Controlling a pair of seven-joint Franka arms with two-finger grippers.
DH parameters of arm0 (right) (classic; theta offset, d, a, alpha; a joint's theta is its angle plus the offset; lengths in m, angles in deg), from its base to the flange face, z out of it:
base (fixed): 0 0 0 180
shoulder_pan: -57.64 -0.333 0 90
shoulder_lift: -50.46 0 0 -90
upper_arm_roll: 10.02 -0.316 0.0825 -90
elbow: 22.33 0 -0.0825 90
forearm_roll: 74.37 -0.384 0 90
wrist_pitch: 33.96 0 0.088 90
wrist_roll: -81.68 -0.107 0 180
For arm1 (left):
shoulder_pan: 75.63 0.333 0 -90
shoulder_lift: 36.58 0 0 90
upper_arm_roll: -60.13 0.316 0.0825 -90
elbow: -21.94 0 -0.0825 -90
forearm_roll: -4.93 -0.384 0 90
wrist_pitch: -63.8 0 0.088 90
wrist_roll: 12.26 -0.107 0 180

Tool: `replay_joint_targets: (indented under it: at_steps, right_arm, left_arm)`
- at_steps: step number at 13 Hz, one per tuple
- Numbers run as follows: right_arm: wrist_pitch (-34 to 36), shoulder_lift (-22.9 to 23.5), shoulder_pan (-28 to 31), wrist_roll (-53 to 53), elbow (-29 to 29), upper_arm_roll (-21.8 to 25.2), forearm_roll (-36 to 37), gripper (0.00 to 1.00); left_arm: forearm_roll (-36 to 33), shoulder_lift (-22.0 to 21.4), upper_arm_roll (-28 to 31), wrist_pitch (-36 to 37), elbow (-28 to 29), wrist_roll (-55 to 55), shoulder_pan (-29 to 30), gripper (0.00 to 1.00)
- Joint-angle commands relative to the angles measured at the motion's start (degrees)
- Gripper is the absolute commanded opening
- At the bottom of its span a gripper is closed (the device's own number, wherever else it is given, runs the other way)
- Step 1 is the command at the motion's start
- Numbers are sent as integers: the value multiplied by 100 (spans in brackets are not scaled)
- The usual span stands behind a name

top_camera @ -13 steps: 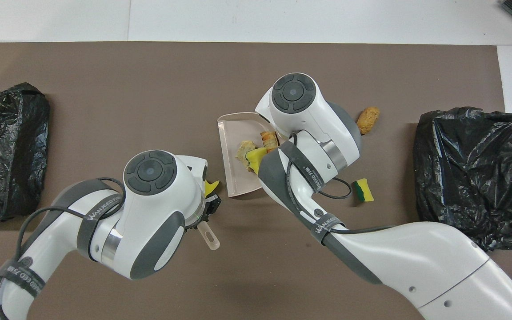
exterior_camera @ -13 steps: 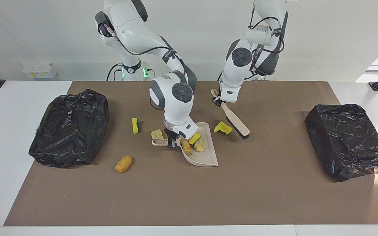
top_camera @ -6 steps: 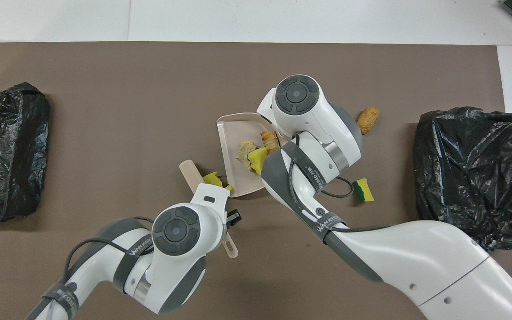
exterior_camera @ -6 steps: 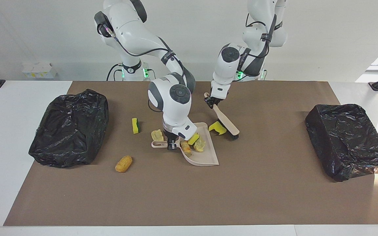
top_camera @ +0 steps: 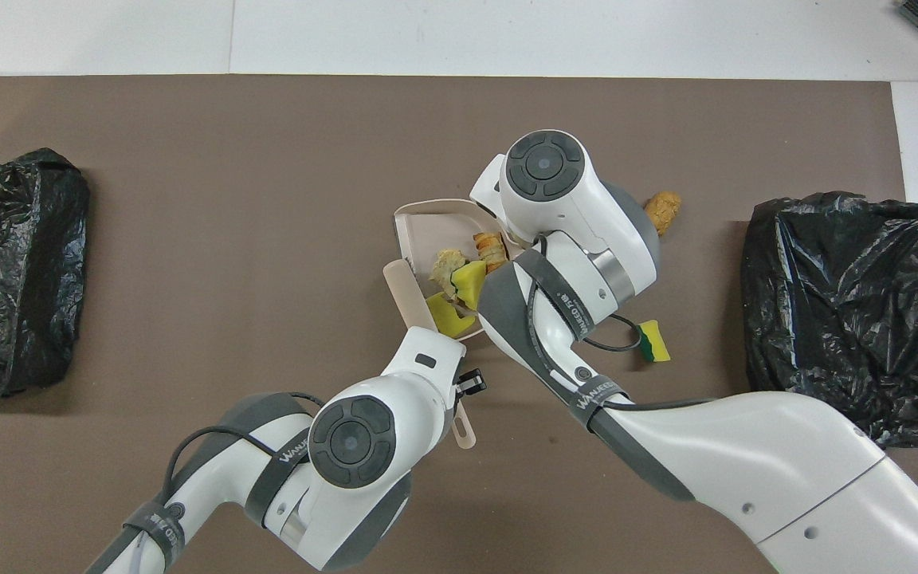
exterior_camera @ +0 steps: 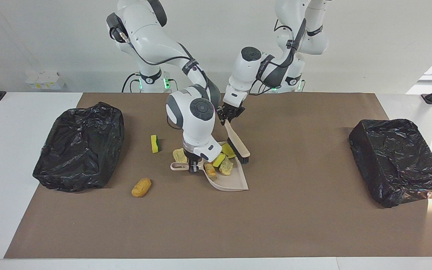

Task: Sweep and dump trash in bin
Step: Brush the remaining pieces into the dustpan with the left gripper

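**Sweeping scraps into dustpan, mid-table**

Right gripper [exterior_camera: 192, 167] clamped tight on handle of beige plastic dustpan [exterior_camera: 234, 182], pan resting on brown mat [exterior_camera: 216, 225]. Left gripper [exterior_camera: 229, 114] closed on handle of beige black-bristled brush [exterior_camera: 238, 148], bristles down at pan's rim nearer the robots, touching curled yellow sponge piece [exterior_camera: 230, 151]. Inside pan: yellow sponge block [exterior_camera: 219, 160], two tan-orange crumbly lumps [exterior_camera: 226, 167]. Outside pan: pale beige lump [exterior_camera: 179, 155] just beside handle, green-backed yellow sponge [exterior_camera: 155, 144] and orange bread-like lump [exterior_camera: 141, 187] toward right arm's end. Black-bagged bin [exterior_camera: 79, 146] at right arm's end, second black-bagged bin [exterior_camera: 398, 161] at left arm's end, both well apart from pan.
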Motion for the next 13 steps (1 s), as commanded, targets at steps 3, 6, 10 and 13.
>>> replay_joint_targets:
  at_steps: [3, 6, 10, 13]
  right_arm:
    - [-111, -135, 123, 172, -232, -29, -134, 0]
    - [-68, -187, 254, 198, -232, -29, -143, 0]
    - [100, -608, 464, 93, -345, -29, -160, 0]
    - [91, -1310, 860, 198, -923, -29, -291, 0]
  left_arm:
    - [33, -8, 92, 411, -498, -141, 462, 0]
    - [-414, -17, 100, 1227, -674, -316, 998, 0]
    - [-521, -139, 92, 2081, -842, -1501, 1605, 0]
    - [-513, -385, 74, 2302, -571, -1750, 1519, 0]
